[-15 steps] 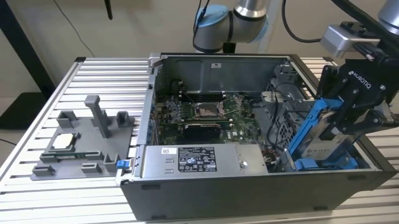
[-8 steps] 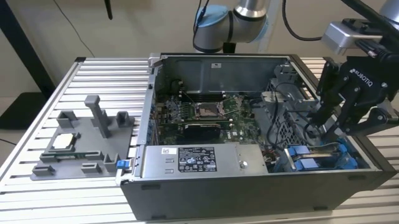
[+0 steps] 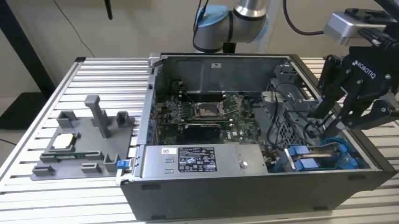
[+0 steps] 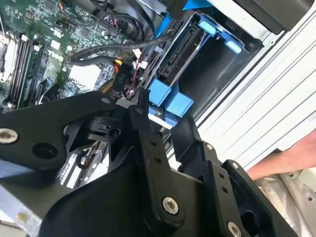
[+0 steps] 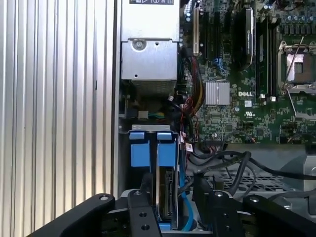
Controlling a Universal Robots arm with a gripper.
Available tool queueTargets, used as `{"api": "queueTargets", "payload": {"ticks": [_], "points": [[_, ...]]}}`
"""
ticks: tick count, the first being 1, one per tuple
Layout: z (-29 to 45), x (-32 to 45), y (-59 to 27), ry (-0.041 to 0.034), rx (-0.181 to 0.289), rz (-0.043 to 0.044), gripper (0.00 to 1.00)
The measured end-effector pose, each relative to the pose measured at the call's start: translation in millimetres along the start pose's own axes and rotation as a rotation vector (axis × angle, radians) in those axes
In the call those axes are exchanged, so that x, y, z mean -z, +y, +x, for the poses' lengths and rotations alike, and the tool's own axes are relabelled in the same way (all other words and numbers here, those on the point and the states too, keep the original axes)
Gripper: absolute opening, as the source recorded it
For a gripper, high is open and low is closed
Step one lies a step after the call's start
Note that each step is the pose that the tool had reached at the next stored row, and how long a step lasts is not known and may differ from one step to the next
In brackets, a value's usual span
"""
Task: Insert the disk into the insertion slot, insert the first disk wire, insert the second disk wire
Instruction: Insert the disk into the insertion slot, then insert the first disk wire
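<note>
Disk (image 5: 167, 197) part-hidden behind end effector (image 5: 173, 181)

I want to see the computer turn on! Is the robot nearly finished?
Done, it seems: the disk sits in the insertion slot. In hand: nothing; the open gripper straddles the disk. Left: probably the two wires; a blue cable runs beside the disk, but I cannot tell whether it is plugged in.

Even, diffuse room light falls on the slatted table (image 3: 93, 70) in the exterior view, casting only soft shadows; the computer case (image 3: 249, 196) is dimmer inside; in the second wrist view the table's edge glares near white, and the black gripper (image 4: 163, 109) looms dark and soft-focused; in the first wrist view the motherboard (image 5: 237, 98) is evenly lit.
</note>
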State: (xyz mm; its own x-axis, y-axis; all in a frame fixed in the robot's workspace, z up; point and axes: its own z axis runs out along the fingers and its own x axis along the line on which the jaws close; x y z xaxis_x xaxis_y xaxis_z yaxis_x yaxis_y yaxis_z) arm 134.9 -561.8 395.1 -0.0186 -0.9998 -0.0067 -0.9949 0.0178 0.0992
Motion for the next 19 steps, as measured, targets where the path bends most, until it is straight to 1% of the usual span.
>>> {"api": "queueTargets", "payload": {"ticks": [3,5,6,7,11,12,13,14,15,16,19], "points": [[-4.8,0.9,0.2,-0.0015,0.000,0.0001,1.00],[-6.7,4.3,0.6,-0.0018,0.000,0.0000,1.00],[-7.7,4.6,0.6,-0.0035,0.000,-0.0001,1.00],[-8.3,4.6,0.6,-0.0138,0.001,0.0001,1.00],[-9.0,4.2,0.6,-0.0861,0.009,-0.0002,1.00],[-9.0,3.8,0.5,-0.1012,0.010,-0.0002,1.00],[-8.9,3.1,0.4,-0.1115,0.011,-0.0002,1.00],[-9.0,2.3,0.1,-0.1179,0.012,-0.0003,1.00],[-9.0,0.9,-0.5,-0.1223,0.012,-0.0004,1.00],[-9.0,-0.5,-1.1,-0.1250,0.012,-0.0005,1.00],[-8.9,-4.9,-2.5,-0.1280,0.013,-0.0004,1.00]]}}
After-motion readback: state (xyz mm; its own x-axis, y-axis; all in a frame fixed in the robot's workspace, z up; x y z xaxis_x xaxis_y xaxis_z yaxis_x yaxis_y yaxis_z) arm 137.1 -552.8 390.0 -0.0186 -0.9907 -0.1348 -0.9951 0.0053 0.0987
